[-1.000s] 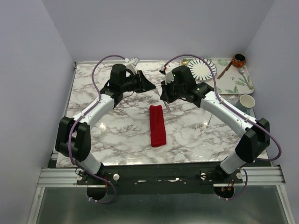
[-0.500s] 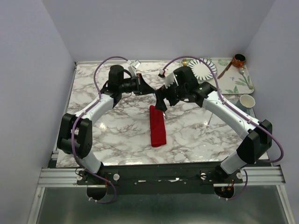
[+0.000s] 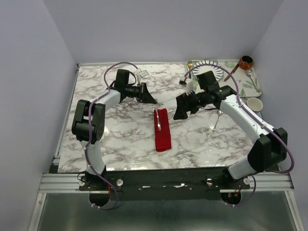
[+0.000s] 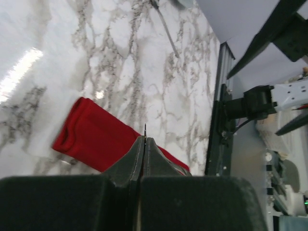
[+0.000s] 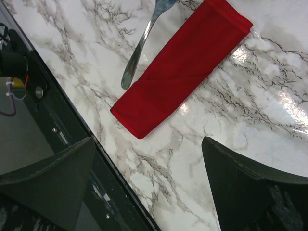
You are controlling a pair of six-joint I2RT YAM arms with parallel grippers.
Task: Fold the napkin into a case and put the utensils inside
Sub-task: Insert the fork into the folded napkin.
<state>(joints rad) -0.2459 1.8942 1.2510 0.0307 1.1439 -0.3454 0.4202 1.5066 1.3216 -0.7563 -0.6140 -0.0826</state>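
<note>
My right jaws gape empty above the slim silver metal utensil [image 5: 139, 45] by the narrow deep-red cloth case [image 5: 183, 67], likely to leave it there; left jaws shut on the utensil.

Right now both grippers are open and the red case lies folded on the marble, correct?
Not quite. Only the right gripper is open, its jaws wide apart in the right wrist view. The left gripper is shut: the left wrist view shows its fingers pressed together on the slim silver utensil. The case does lie folded on the marble.
</note>
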